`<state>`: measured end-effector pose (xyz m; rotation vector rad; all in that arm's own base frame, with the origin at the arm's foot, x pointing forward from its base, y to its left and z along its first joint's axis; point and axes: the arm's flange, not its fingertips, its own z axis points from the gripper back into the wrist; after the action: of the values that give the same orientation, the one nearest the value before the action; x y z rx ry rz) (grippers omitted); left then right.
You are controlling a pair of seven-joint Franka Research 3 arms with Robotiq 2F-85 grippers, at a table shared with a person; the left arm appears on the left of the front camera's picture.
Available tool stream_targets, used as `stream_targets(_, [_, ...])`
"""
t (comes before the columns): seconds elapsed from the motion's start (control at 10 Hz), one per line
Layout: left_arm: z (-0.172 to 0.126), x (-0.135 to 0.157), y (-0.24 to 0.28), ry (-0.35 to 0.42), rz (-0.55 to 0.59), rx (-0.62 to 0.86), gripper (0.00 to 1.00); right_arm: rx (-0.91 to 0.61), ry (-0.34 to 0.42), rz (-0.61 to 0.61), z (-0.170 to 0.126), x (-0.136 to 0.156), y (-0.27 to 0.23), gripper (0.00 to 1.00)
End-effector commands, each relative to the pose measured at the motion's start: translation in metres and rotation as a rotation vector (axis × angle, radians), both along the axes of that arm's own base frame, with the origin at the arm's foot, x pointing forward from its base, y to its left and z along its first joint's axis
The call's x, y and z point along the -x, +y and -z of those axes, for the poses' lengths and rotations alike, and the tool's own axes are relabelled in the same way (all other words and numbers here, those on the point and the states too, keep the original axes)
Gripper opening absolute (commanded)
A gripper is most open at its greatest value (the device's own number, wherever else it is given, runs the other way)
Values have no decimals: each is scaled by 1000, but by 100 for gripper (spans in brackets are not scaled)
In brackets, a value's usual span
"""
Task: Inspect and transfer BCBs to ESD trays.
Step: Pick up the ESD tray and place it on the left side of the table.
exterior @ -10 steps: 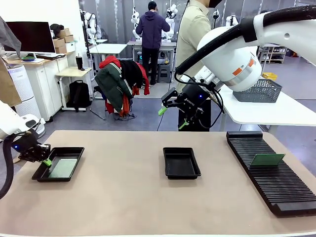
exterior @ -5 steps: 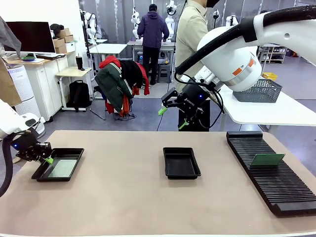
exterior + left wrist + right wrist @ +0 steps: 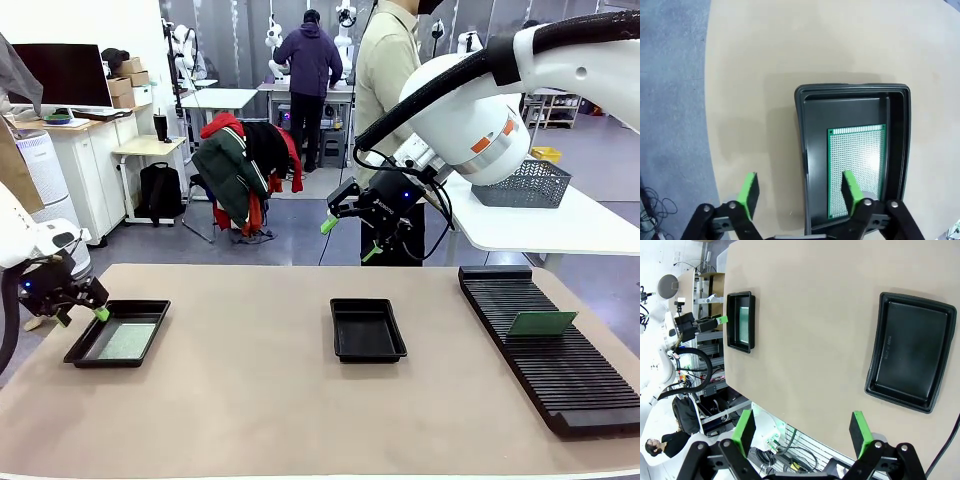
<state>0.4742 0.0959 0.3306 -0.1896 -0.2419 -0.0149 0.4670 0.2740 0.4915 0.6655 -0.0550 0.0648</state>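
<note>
Now, the left side first. The left jaws hang low at the left edge of the table (image 3: 250, 400), just off the outer end of the left tray (image 3: 138, 302). They stand wide apart and grip nothing. Seen from the left wrist, one green pad (image 3: 749, 192) is over bare table outside the rim. The other pad (image 3: 850, 189) is over the tray (image 3: 840, 112) itself.

A board (image 3: 127, 342) lies flat on that tray's floor, pale grey-green face up with a darker green border. From the left wrist, the board (image 3: 857, 165) sits close to one long wall. Bare black floor shows along the other long wall and at the far end.

The right jaws are held high over the far side of the table, above and beyond the middle tray (image 3: 367, 332). They are also spread wide and hold nothing. The right wrist camera looks down between its pads (image 3: 745, 430) at the tabletop. There the middle tray (image 3: 912, 350) shows only plain black floor. Farther off is the left tray (image 3: 731, 322) with its board (image 3: 743, 322).

A long black ribbed rack (image 3: 560, 385) runs down the right side of the table. A second board (image 3: 541, 323) stands on edge in its slots, leaning a little. A person (image 3: 390, 70) in a pale shirt stands at the far side, behind the right arm. A grey mesh basket (image 3: 520, 185) sits on a white side table beyond the rack.
</note>
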Motion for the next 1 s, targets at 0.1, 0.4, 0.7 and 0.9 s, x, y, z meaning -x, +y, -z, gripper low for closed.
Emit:
stream_targets(0.1, [-27,14,-20,-3,-15,-143,100,25,-2,24,0,-2,3,100])
stream_targets(0.4, [-49,19,-36,21,-2,-241,100,25,-2,24,0,-2,3,100])
stream_targets(0.7, [-61,20,-48,30,1,-285,100,25,-2,24,0,-2,3,100])
stream_targets(0.9, [-68,20,-51,50,-4,-284,100,25,-2,24,0,-2,3,100])
